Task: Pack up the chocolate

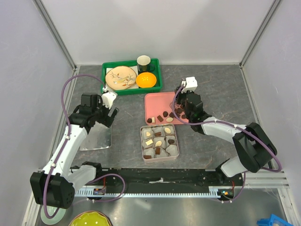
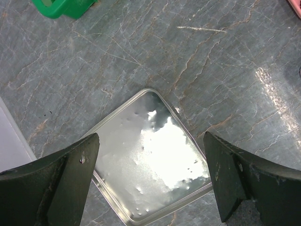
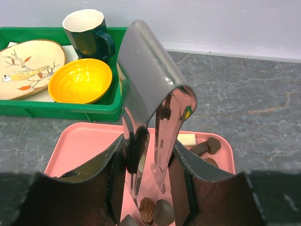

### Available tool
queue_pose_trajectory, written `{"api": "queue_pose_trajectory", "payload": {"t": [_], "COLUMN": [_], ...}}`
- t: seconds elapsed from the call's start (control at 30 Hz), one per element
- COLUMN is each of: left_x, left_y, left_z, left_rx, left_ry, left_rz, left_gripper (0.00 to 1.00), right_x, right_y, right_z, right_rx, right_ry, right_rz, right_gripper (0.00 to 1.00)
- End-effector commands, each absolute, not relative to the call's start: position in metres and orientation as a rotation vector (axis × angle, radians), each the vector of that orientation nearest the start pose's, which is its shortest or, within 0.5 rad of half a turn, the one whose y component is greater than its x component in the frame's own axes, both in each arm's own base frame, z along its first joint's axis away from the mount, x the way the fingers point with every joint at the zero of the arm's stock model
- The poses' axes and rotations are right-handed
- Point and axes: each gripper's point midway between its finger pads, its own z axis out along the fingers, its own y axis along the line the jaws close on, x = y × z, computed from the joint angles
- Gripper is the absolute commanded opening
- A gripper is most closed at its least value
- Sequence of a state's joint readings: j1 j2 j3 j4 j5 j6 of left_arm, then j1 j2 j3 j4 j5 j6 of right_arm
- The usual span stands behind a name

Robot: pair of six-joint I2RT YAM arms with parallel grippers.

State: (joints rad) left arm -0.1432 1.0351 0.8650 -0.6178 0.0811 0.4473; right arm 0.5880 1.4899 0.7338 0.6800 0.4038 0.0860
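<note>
Right end effector (image 3: 149,184) grips tongs (image 3: 146,77) — over chocolate (image 3: 163,212).

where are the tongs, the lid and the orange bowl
tongs (image 3: 150,66), right wrist view, on the bent top of the metal strip
lid (image 2: 150,162), left wrist view, on its shiny middle
bowl (image 1: 146,80), top view, on its inside

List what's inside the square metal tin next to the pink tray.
The tin holds grey paper cups, most carrying a chocolate, brown or cream. The cups cover the tin's floor, so anything beneath them cannot be seen.
</note>
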Motion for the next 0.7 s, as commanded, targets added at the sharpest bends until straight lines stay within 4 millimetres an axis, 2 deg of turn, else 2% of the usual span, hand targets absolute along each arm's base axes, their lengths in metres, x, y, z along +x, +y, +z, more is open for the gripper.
{"api": "queue_pose_trajectory", "payload": {"t": [0.0, 0.2, 0.67], "left_x": [0.290, 0.289, 0.287], "left_y": [-0.037, -0.035, -0.036], "left_z": [0.161, 0.161, 0.161], "left_rx": [0.745, 0.749, 0.751], "left_ry": [2.195, 2.195, 2.191], "left_rz": [0.068, 0.084, 0.078], "left_gripper": [0.99, 0.99, 0.99], "right_x": [0.417, 0.413, 0.398], "right_y": [0.193, 0.197, 0.190], "right_z": [0.203, 0.196, 0.181], "right_rx": [-0.065, -0.086, -0.095], "right_ry": [1.608, 1.632, 1.698], "right_rz": [0.196, 0.210, 0.209], "right_gripper": [0.45, 0.43, 0.42]}}
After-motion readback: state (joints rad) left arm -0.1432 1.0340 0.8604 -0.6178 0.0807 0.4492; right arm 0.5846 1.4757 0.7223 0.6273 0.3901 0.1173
